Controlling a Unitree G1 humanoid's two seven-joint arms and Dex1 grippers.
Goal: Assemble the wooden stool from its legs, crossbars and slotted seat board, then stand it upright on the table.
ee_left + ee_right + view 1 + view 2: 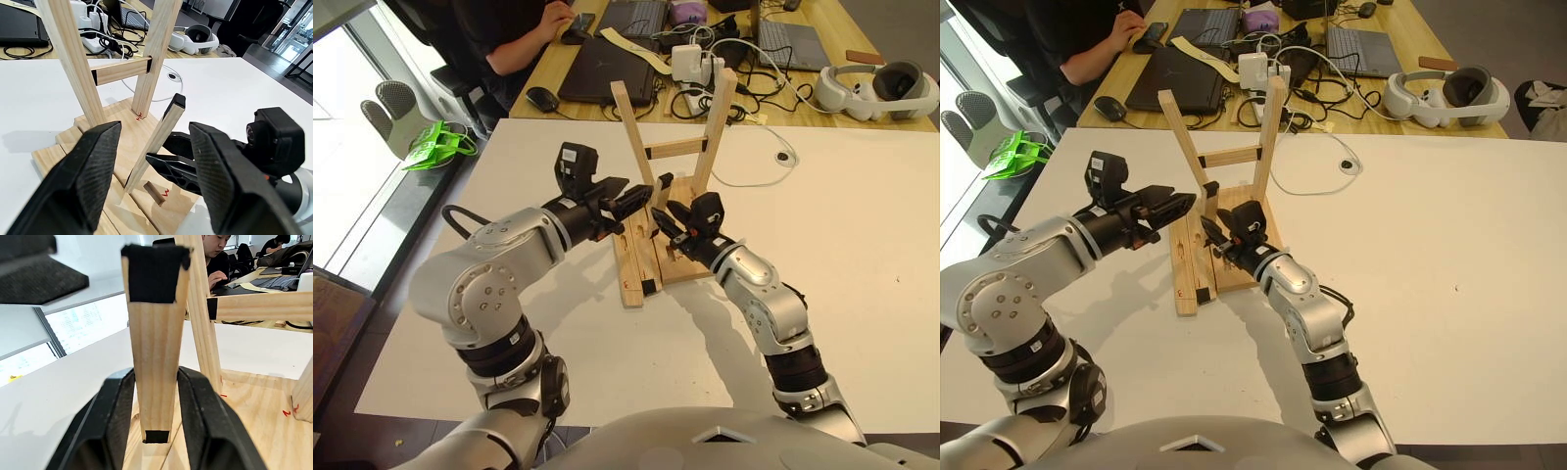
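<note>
Near the centre, the right gripper [665, 216] comes in from 5 o'clock and is clenched on a short wooden bar [155, 347], pads pressed to both its faces. The bar tilts up with black-tipped ends, its lower end in the air above the slotted seat board [638, 274]. The board lies flat at the centre of the white table [862, 245]. From 9 o'clock, the left gripper [636, 201] is part open, a pad on either side of that bar and clear of it. Toward 12 o'clock, two legs [634, 137] stand up out of the board, joined by a crossbar [675, 149]. Past them, a white cable [744, 174] loops on the table, and a headset [876, 90] rests at 1 o'clock.
</note>
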